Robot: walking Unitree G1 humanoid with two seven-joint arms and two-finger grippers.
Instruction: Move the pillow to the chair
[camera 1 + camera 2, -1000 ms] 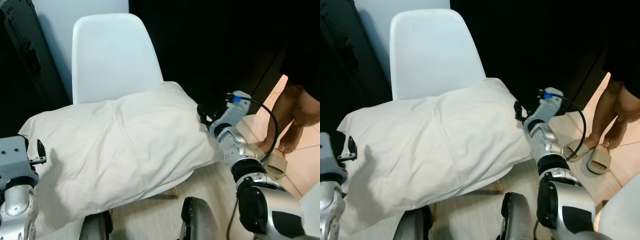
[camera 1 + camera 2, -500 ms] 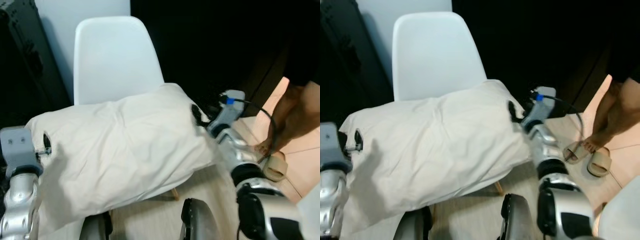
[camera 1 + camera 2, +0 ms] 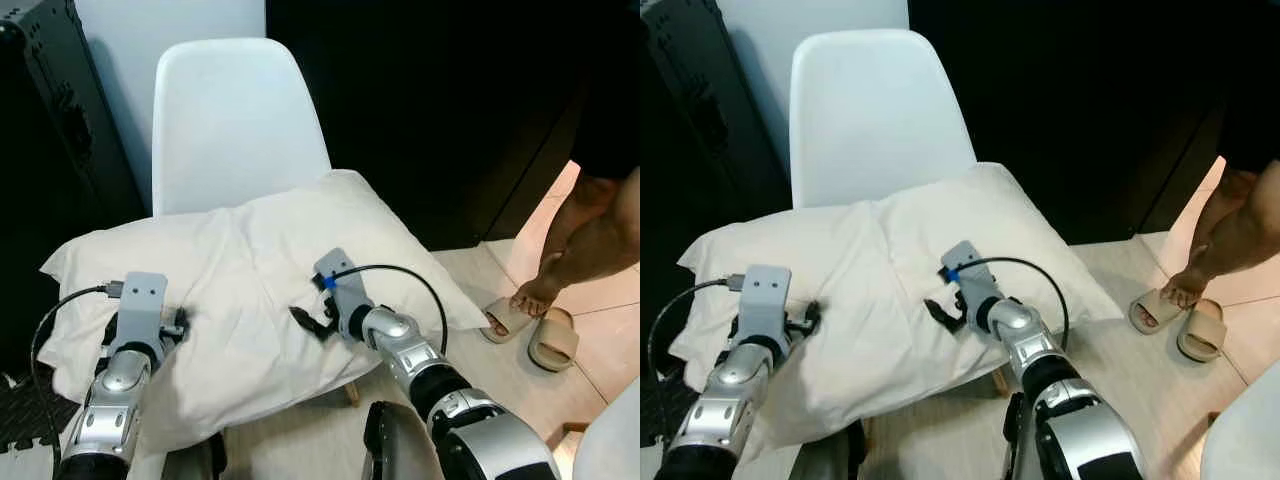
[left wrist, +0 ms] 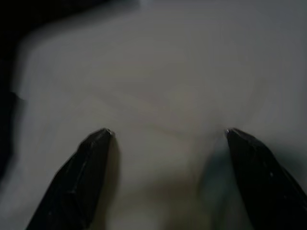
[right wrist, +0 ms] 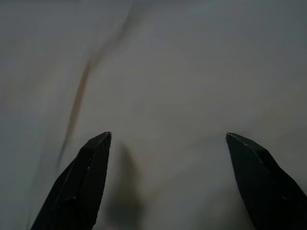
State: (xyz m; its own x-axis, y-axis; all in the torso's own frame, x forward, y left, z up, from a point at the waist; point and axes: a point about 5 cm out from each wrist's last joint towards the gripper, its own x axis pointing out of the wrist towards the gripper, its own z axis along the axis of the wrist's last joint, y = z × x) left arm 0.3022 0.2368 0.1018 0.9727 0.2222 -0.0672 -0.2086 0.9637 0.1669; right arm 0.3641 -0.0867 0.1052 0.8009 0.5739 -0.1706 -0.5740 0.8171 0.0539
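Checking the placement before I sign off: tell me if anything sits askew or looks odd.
The pillow lies on the white chair but is far wider than the seat, so both ends overhang. The left gripper and right gripper are above it, fingers open.

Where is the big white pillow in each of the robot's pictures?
Left eye view: the pillow lies across the middle, on the white chair.
Right eye view: the pillow again lies mid-picture, under both arms.
Left wrist view: the pillow spreads pale beyond the open left gripper.
Right wrist view: the pillow lies creased beyond the open right gripper.
Shared landmark: the chair in both eye views; the pillow's cloth itself in the wrist views.
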